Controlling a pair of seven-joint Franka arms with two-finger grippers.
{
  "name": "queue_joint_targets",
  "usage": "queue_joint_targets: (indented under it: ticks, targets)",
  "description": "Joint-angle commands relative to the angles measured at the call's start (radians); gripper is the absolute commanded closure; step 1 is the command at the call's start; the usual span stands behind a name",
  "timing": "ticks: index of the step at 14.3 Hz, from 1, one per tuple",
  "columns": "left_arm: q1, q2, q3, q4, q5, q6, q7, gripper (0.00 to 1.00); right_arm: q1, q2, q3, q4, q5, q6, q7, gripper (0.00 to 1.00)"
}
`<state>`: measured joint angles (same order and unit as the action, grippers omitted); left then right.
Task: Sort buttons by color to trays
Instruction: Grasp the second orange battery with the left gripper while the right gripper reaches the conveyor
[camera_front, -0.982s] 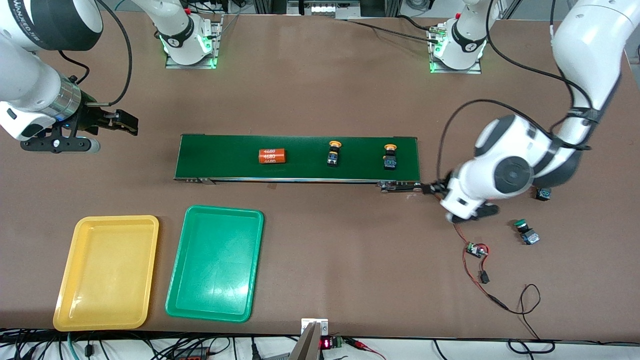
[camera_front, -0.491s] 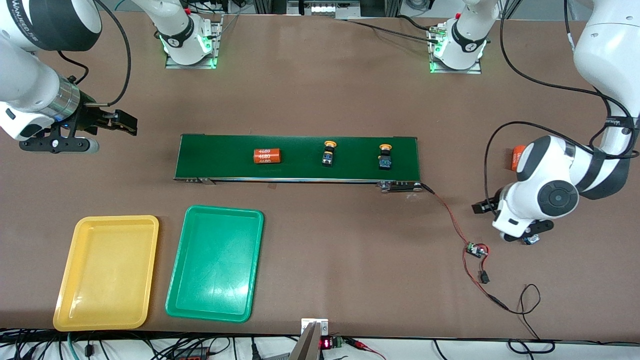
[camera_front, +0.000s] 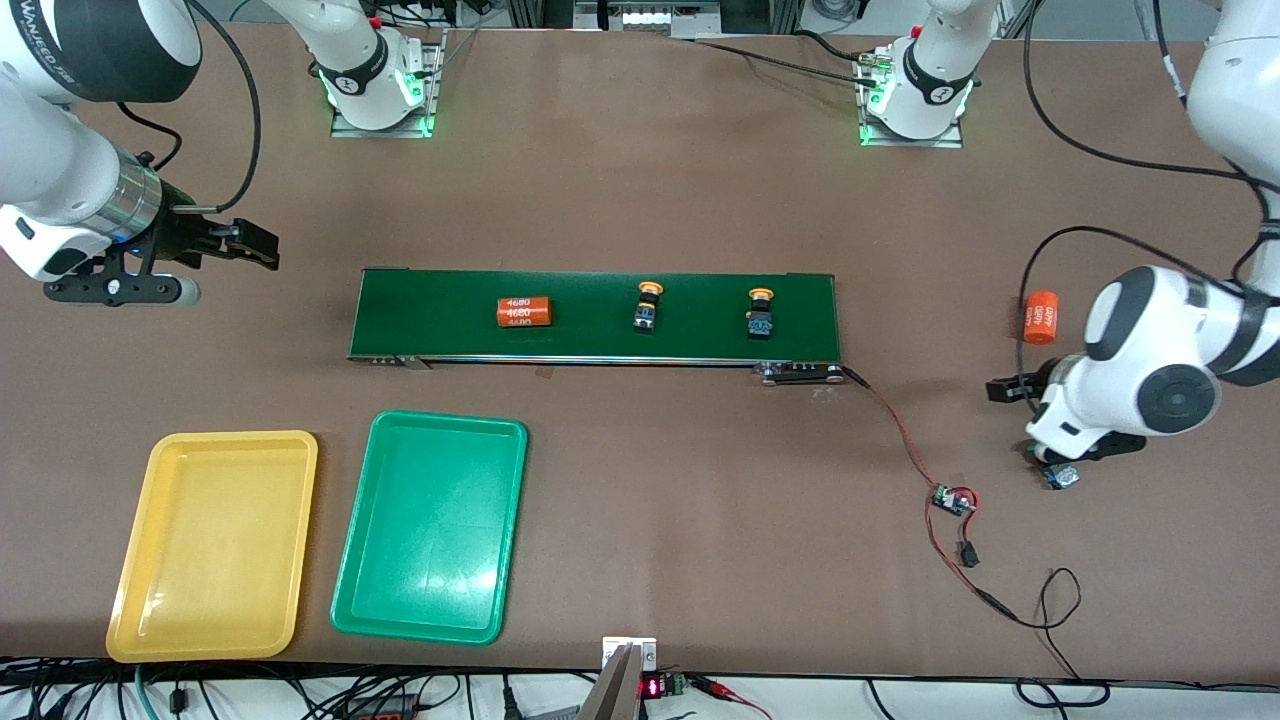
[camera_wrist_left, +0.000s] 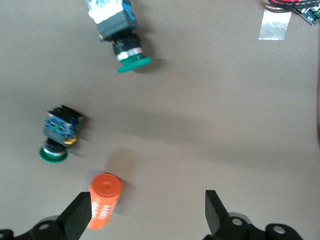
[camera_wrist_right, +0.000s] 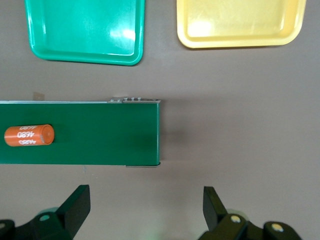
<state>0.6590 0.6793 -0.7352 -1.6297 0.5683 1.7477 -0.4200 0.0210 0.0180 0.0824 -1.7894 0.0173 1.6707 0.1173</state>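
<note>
Two yellow-capped buttons (camera_front: 648, 305) (camera_front: 761, 312) lie on the dark-green conveyor belt (camera_front: 600, 345). Two green-capped buttons (camera_wrist_left: 122, 35) (camera_wrist_left: 57, 135) lie on the table at the left arm's end; the front view shows only part of one (camera_front: 1058, 474) under the left arm. My left gripper (camera_front: 1003, 389) (camera_wrist_left: 147, 210) hangs open and empty over the table beside them. My right gripper (camera_front: 255, 247) (camera_wrist_right: 145, 205) waits open over the table off the belt's other end. The yellow tray (camera_front: 215, 545) (camera_wrist_right: 240, 22) and green tray (camera_front: 432, 527) (camera_wrist_right: 85, 30) are empty, nearer the front camera than the belt.
One orange cylinder (camera_front: 525, 311) (camera_wrist_right: 28, 135) lies on the belt. Another (camera_front: 1040, 317) (camera_wrist_left: 104, 200) lies on the table close to one left fingertip. A red-and-black cable with a small circuit board (camera_front: 950, 498) runs from the belt's end toward the front edge.
The left arm has swung from the belt's end out toward its own end of the table. The cylinder and yellow buttons have ridden along the belt toward the right arm's end. The right arm has held still.
</note>
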Motion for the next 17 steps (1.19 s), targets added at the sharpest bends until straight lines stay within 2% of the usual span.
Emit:
queue_joint_targets:
  ticks: [1,5,7,9,11,14,17]
  targets:
    - [0.021,-0.037,-0.023,-0.032,0.018,-0.004,0.052,0.0,-0.015,-0.13,0.002,-0.175,0.026,0.076,0.01,0.0]
    - [0.018,-0.062,-0.009,-0.041,0.004,0.027,0.15,0.0,-0.012,-0.231,0.004,-0.323,0.026,0.162,0.01,0.0]
    - [-0.031,-0.086,0.083,-0.05,-0.014,0.068,0.304,0.0,-0.003,-0.254,0.007,-0.366,0.026,0.199,0.018,0.0]
    - [-0.099,-0.127,0.225,-0.077,-0.204,0.128,0.476,0.0,-0.001,-0.263,0.043,-0.384,0.026,0.234,0.077,0.0]
    - [-0.162,-0.211,0.342,-0.174,-0.3,0.18,0.555,0.0,-0.001,-0.259,0.086,-0.395,0.026,0.27,0.114,0.0]
    - [-0.277,-0.322,0.497,-0.344,-0.309,0.263,0.636,0.0,-0.003,-0.236,0.172,-0.456,0.045,0.406,0.145,0.0]
    - [-0.366,-0.383,0.661,-0.491,-0.312,0.406,0.75,0.0,-0.001,-0.182,0.261,-0.455,0.05,0.445,0.266,0.0]
